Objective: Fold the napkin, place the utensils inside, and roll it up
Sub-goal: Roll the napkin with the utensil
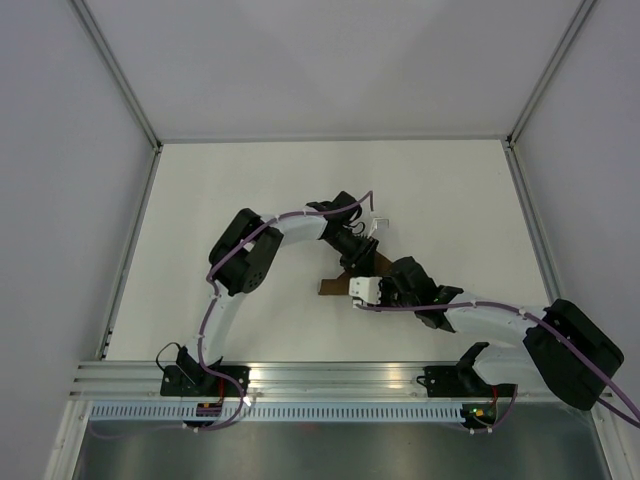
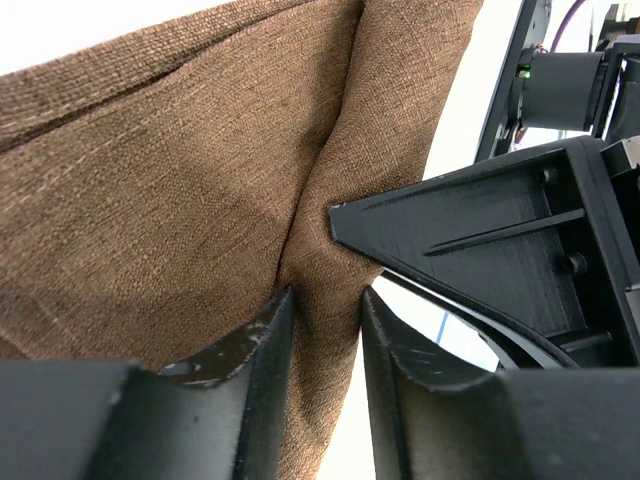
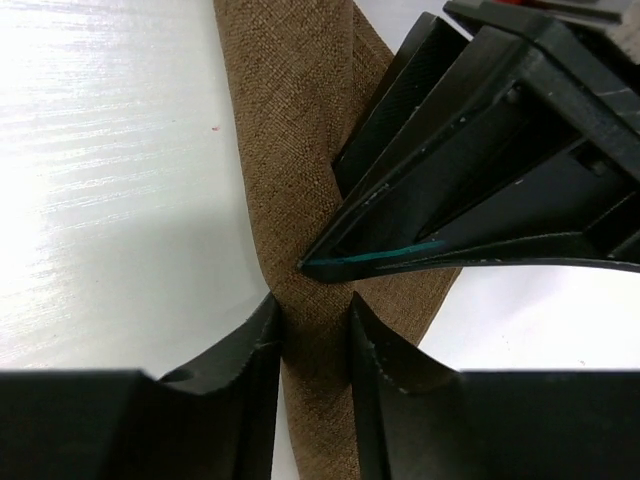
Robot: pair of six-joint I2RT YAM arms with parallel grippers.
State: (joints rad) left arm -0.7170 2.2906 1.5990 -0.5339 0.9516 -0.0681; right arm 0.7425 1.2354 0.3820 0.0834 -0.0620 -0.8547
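top view: the napkin [image 1: 334,286] is mostly buried under the left gripper [image 1: 362,258] and right gripper [image 1: 375,288]. only 2 brown scraps poke out, too small to read any fold. on the left wrist cam it runs off 3 edges and the right gripper blocks its right side. right wrist cam, same deal with the left gripper. can't tell how tight either pinch is.

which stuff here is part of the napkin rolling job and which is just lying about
job: napkin, between the fingers of left gripper and right gripper; utensils not visible
not the job: table, metal rail at its near edge
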